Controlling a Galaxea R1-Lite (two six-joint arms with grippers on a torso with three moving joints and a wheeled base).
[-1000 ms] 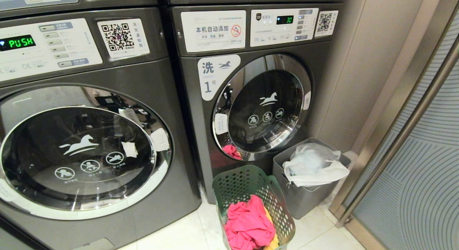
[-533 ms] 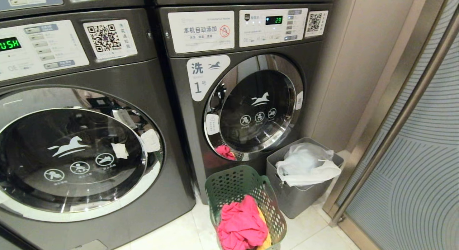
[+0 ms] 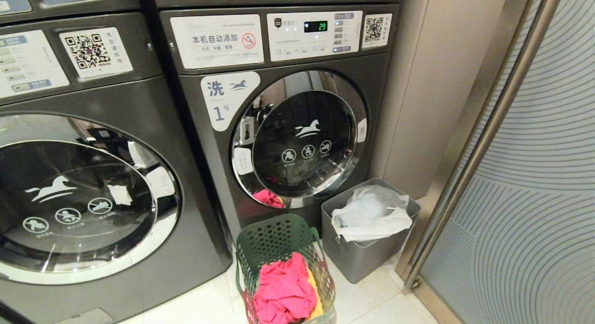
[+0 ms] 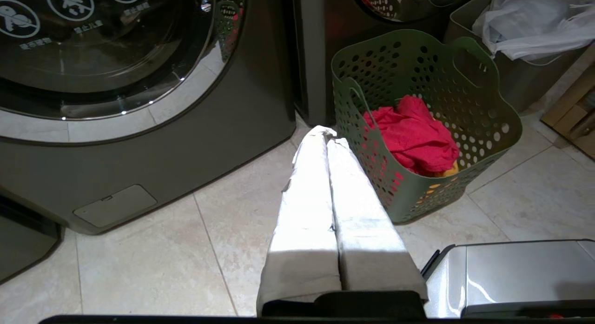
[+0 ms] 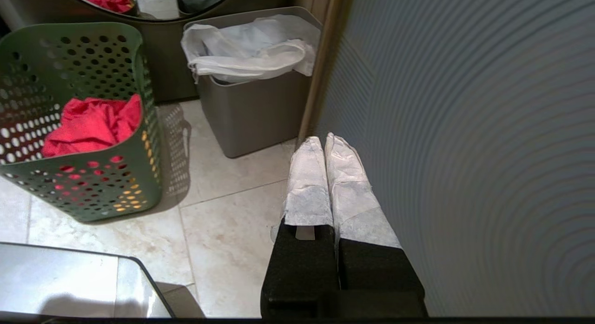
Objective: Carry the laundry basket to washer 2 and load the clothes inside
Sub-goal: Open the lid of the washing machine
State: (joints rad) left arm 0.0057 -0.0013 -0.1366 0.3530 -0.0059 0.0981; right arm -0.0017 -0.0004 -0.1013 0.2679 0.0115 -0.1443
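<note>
The dark green perforated plastic laundry basket [image 3: 283, 249] stands on the pale floor tiles just before the dark grey front-loading washer labelled 1 [image 3: 223, 98], with the solid grey bin holding a white bag [image 3: 367, 231] just beside it on the far side from the other dark grey washer [image 3: 93, 194], whose label is out of view. A bright pink-red garment [image 3: 284, 289] lies inside over something yellow-orange. The left gripper [image 4: 324, 133], its wrapped fingers pressed together on nothing, points just past the basket's near wall on the second washer's side; the right gripper [image 5: 324, 142], likewise pinched empty, sits well apart beyond the bin. The left arm is judged nearer
</note>
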